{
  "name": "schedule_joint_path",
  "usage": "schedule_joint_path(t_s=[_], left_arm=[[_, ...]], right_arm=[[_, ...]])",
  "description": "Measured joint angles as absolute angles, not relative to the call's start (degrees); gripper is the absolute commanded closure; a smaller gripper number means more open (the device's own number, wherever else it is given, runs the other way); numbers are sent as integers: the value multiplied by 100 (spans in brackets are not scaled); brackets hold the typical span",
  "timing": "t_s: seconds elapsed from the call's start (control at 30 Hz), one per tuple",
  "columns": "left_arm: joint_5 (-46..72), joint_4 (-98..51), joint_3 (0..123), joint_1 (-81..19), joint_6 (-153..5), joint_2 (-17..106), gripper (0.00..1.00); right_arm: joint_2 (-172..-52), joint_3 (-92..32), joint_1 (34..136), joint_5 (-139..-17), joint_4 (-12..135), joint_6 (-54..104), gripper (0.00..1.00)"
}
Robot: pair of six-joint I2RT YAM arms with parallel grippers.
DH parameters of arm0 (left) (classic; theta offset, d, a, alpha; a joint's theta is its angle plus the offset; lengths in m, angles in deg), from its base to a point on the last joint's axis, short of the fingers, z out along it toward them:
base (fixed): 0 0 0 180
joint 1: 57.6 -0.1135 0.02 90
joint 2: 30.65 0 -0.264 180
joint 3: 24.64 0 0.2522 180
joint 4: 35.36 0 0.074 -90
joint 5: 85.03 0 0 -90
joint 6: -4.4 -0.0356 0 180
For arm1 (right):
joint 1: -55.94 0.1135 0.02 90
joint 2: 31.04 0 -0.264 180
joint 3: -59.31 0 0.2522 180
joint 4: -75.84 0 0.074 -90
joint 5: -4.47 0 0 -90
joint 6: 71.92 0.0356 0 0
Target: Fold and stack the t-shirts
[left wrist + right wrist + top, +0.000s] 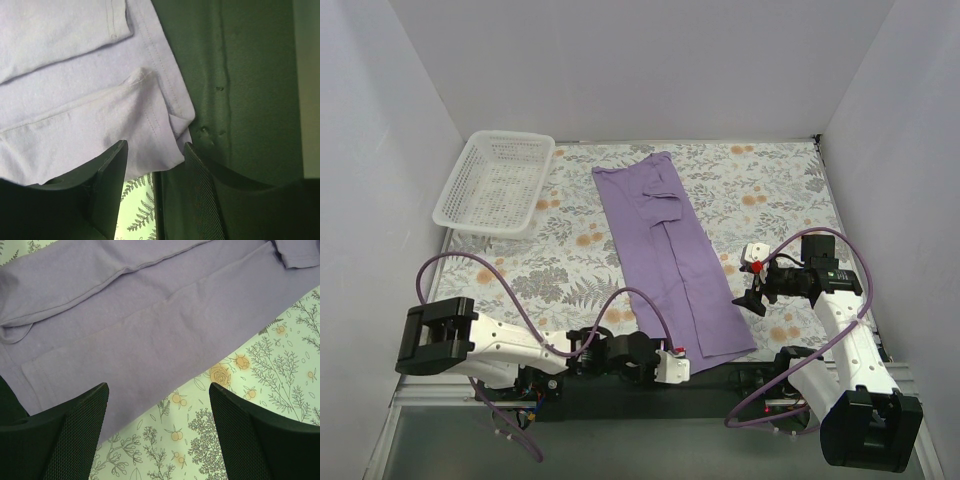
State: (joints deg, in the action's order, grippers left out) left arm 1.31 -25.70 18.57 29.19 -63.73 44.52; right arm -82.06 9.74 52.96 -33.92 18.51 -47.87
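Lavender t-shirt (670, 250) lies as a long folded strip on tabletop (770, 190), right of basket (495, 180). Left end effector (155, 145), near-right of basket at shirt hem, jaws half apart, gripping nothing. Right end effector (159, 390), farther right, spread wide, empty.

T-shirt (665, 255) centre; basket (485, 228) far left; left hand (682, 352) at near hem; right hand (752, 290) to right.
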Motion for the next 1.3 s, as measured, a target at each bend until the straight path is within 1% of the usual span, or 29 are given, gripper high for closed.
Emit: schedule_joint_path(t_s=[0.2,0.37,0.53,0.87,0.97,1.07,1.1,1.13,1.23,1.3], left_arm=[[328,-2428,1997,2919,-6371,4466,52],[481,-2406,2058,2921,-6371,4743,53],[463,-2382,2061,2921,-6375,4925,54],[372,-2561,2091,2921,-6373,5198,58],[328,-2623,2091,2921,-6375,5226,62],[262,-2627,2091,2921,-6393,5228,68],[243,-2627,2091,2921,-6399,5228,71],[232,-2627,2091,2921,-6399,5228,76],[199,-2627,2091,2921,-6417,5228,85],[192,-2629,2091,2921,-6417,5228,87]], right_arm=[[-8211,974,5294,-3392,1851,-4787,12],[-8215,974,5294,-3392,1851,-4787,12],[-8215,974,5294,-3392,1851,-4785,12],[-8215,974,5294,-3392,1851,-4787,12],[-8215,974,5294,-3392,1851,-4787,12],[-8215,974,5294,-3392,1851,-4787,12],[-8215,974,5294,-3392,1851,-4785,12],[-8215,974,5294,-3392,1851,-4787,12],[-8215,974,5294,-3392,1851,-4787,12],[-8215,974,5294,-3392,1851,-4787,12]])
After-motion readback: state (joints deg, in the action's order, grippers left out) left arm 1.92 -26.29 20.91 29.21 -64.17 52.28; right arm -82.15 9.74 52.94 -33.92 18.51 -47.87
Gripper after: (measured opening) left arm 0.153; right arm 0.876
